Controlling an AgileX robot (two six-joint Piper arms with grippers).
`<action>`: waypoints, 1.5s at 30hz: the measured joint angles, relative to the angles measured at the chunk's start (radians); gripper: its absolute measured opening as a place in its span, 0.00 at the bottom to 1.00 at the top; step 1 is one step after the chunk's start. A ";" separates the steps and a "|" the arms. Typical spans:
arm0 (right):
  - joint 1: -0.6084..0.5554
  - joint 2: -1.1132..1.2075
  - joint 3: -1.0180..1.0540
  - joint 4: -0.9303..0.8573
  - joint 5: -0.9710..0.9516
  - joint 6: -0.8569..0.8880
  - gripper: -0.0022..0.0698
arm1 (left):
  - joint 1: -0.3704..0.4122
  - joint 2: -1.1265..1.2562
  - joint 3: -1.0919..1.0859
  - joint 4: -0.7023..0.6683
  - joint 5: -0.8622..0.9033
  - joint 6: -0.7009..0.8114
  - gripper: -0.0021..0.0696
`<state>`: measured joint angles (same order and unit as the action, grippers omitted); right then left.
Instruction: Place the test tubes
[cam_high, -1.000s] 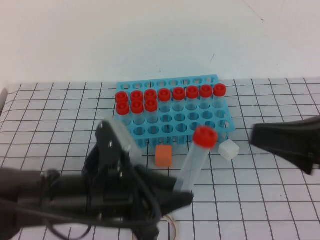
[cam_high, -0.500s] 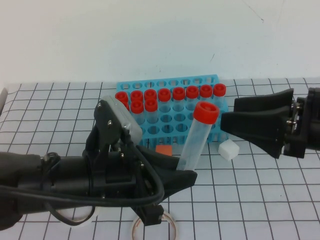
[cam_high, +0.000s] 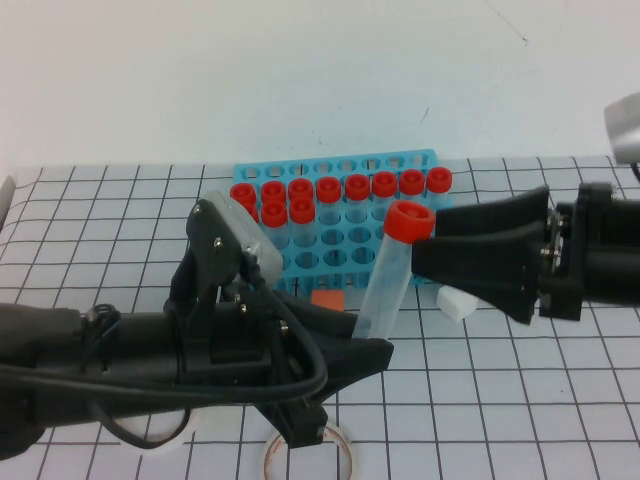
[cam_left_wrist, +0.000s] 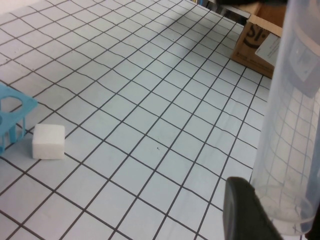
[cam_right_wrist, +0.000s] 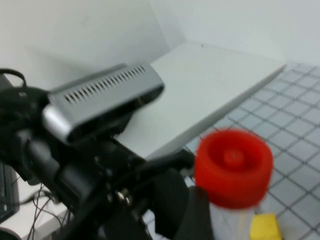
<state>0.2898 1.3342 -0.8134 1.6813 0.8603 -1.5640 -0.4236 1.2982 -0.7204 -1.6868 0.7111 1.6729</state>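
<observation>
- Test tube (cam_high: 388, 290) is raised in front of the blue rack (cam_high: 340, 165), its long axis tilted, red cap (cam_high: 409, 221) uppermost and leaning toward the right arm.
- Left gripper (cam_high: 368, 345) is clamped on the tube's lower end.
- Right gripper (cam_high: 425, 243), spread wide and empty, sits just beside the cap.
- Hidden: the tube's base. I cannot tell whether the 2 jaws touch the cap.

The left tool (cam_high: 365, 355), gripping a tilted clear red-capped tube (cam_high: 390, 285), and the right tool (cam_high: 426, 241), jaws spread beside its cap, block the blue plastic rack (cam_high: 400, 238) and its empty front holes. A white cube (cam_high: 455, 303) and an orange cube (cam_high: 327, 299) sit just before it.
</observation>
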 joint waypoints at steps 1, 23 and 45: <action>0.000 0.000 -0.012 0.000 0.005 0.000 0.79 | 0.000 0.000 0.000 0.000 0.000 -0.002 0.33; 0.101 0.111 -0.127 0.000 0.018 0.000 0.79 | 0.000 0.000 0.000 0.000 0.000 -0.002 0.33; 0.115 0.127 -0.139 0.000 -0.004 -0.004 0.39 | 0.002 0.000 0.000 0.000 -0.004 -0.002 0.33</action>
<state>0.4047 1.4615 -0.9528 1.6813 0.8560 -1.5679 -0.4215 1.2982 -0.7204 -1.6868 0.7073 1.6709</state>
